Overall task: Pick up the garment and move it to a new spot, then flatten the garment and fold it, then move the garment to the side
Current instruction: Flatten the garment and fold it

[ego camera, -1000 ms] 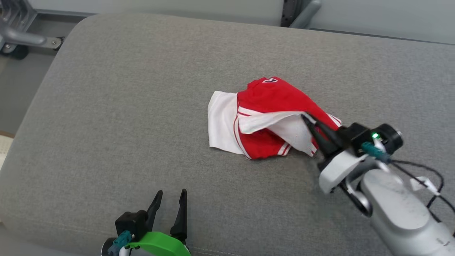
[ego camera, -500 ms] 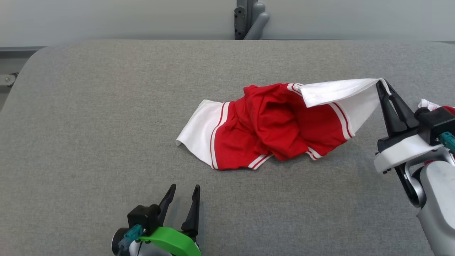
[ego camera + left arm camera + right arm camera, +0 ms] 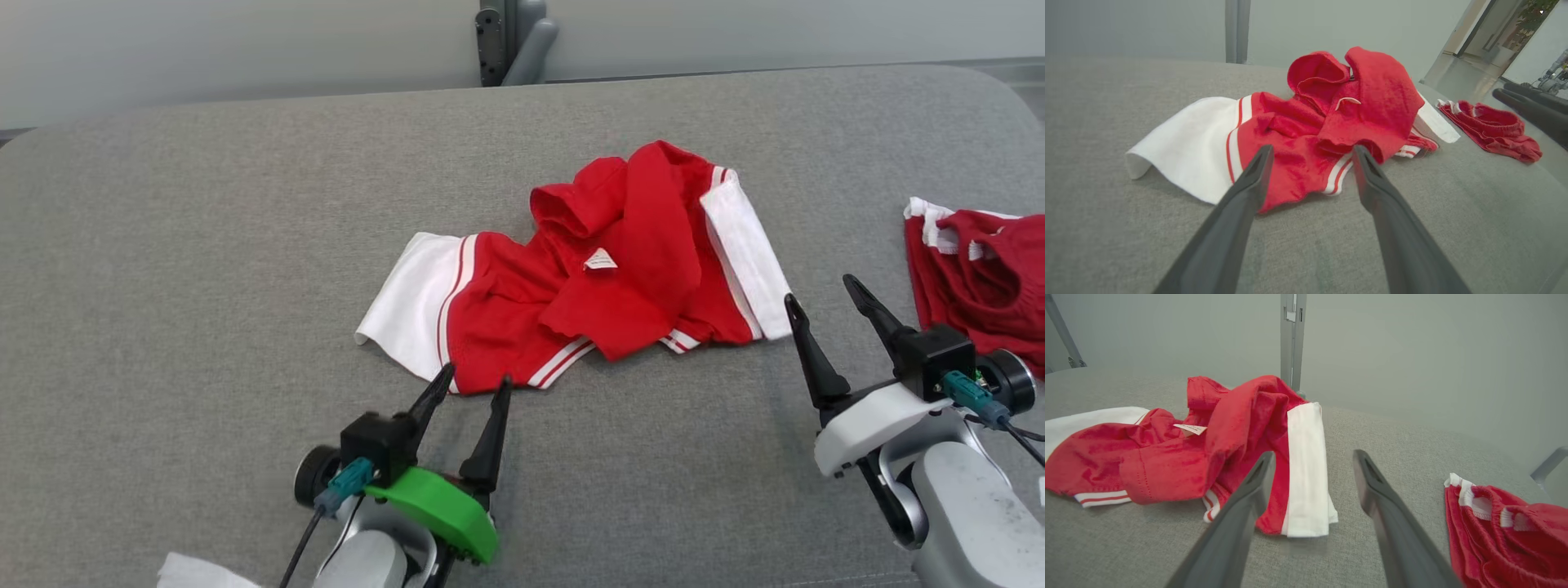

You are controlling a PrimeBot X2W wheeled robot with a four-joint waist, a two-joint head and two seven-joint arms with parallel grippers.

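1. Left claw (image 3: 477,374), nearest, on the left: fingers spread wide and holding nothing. Its tips sit at the near hem of the garment.
2. Right claw (image 3: 819,289), on the right and a little farther: also spread wide and empty, just beside the near end of the garment's right white sleeve. I cannot tell whether it touches the cloth.
3. Garment (image 3: 620,278), red with white striped sleeves, at the middle of the grey padded surface (image 3: 204,245). It lies bunched, the body heaped over itself, with one sleeve flat to the left and the label showing. I judge the move to a new spot done. Flattening, folding and moving it aside are all left to do.
4. Second red garment (image 3: 971,269), far right and well apart from the first. By my reading it is not part of this step.
5. Grey post (image 3: 498,41), beyond the far edge.
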